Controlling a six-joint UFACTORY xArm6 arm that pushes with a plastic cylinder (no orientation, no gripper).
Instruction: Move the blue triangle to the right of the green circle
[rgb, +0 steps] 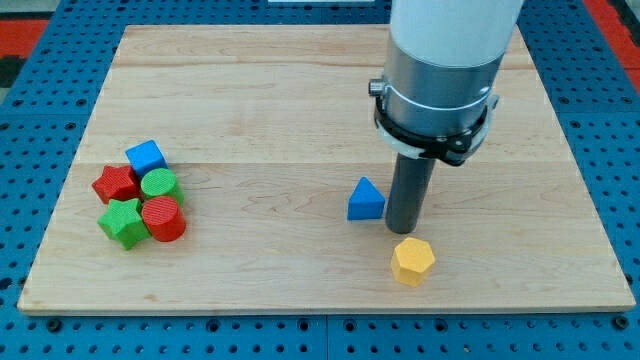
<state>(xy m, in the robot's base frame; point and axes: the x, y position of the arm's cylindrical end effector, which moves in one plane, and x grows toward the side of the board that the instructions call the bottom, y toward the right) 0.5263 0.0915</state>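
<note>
The blue triangle (366, 199) sits upright on the wooden board (300, 100), solid blue with its apex toward the view's top. My tip (404, 228) rests just to the triangle's right, apparently touching it; the arm ends in a bare rod, with no jaws to spread or close. A yellow hexagon (412, 261) lies below and right of the triangle. Far to the triangle's left cluster the green circle (159, 184), blue cube (146, 157), red star (116, 183), green star (122, 221) and red cylinder (163, 218).
</note>
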